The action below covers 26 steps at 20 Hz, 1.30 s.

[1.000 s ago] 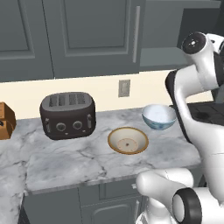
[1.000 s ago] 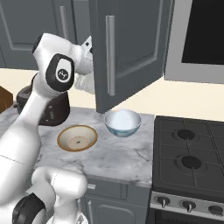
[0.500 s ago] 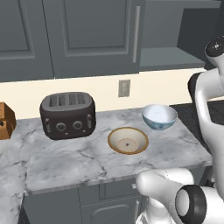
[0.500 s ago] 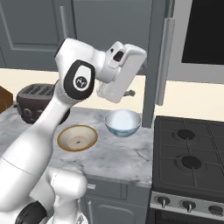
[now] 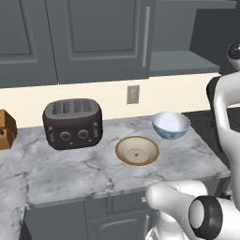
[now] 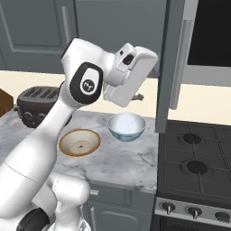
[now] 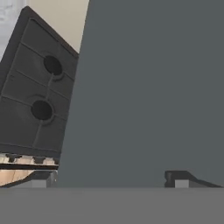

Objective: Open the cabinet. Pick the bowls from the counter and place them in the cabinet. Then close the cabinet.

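Note:
The cabinet's right door (image 6: 173, 63) stands swung out, edge-on in the right base view, with its silver handle (image 6: 182, 63) facing right. The grey shelf (image 5: 180, 61) inside is bare. The left door (image 5: 98, 37) is closed. My gripper (image 7: 111, 180) is open and holds nothing; its fingertips (image 7: 178, 178) face the open door's grey panel (image 7: 148, 87) at close range. The hand (image 6: 131, 76) hovers above the white bowl with blue pattern (image 6: 127, 127) (image 5: 170, 124). The cream bowl with a tan rim (image 5: 137, 151) (image 6: 80, 142) sits in front on the marble counter (image 5: 70, 173).
A dark toaster (image 5: 72, 123) stands on the counter's left part, with a brown object (image 5: 5, 130) at the far left edge. A black stove (image 6: 198, 155) adjoins the counter on the right, below the open door. An outlet (image 5: 133, 94) is on the cream wall.
The right cabinet door has swung further open. My arm followed it to the right, and the hand now sits above the white bowl beside the door.

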### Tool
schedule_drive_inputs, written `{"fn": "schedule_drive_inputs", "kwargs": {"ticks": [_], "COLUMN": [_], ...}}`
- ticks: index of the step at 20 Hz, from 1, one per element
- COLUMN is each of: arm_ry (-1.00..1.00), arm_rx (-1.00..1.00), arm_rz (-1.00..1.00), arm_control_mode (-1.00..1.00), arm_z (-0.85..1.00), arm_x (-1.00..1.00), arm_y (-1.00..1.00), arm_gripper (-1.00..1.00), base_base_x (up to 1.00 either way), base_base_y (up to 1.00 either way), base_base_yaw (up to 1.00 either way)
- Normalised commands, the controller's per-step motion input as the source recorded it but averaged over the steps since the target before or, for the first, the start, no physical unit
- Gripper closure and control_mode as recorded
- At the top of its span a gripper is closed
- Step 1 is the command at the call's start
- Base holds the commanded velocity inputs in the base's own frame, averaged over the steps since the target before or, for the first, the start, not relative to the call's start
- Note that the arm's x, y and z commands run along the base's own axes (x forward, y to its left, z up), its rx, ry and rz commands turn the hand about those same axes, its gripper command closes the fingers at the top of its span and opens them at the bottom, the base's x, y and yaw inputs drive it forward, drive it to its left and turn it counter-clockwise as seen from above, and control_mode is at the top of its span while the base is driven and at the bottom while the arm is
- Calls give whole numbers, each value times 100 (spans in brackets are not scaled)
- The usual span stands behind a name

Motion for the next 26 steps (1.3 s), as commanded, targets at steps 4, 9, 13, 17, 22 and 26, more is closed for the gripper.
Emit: {"fn": "schedule_drive_inputs", "kwargs": {"ticks": [4,9,13,17,22,26], "arm_ry": [-18,-26,-26,-22,-23,-20], "arm_rx": [19,14,4,4,18,28], "arm_rz": [0,1,0,2,15,25], "arm_control_mode": [-100,-100,-100,-100,-100,-100], "arm_z": [0,-7,-15,-22,-18,-11], "arm_x": [-50,-57,-47,-32,-11,0], "arm_y": [34,82,100,100,93,75], "arm_gripper": [-100,-100,-100,-100,-100,-100], "base_base_x": [0,0,0,0,0,0], "base_base_y": [0,0,0,0,0,0], "base_base_yaw": [0,0,0,0,0,0]}}
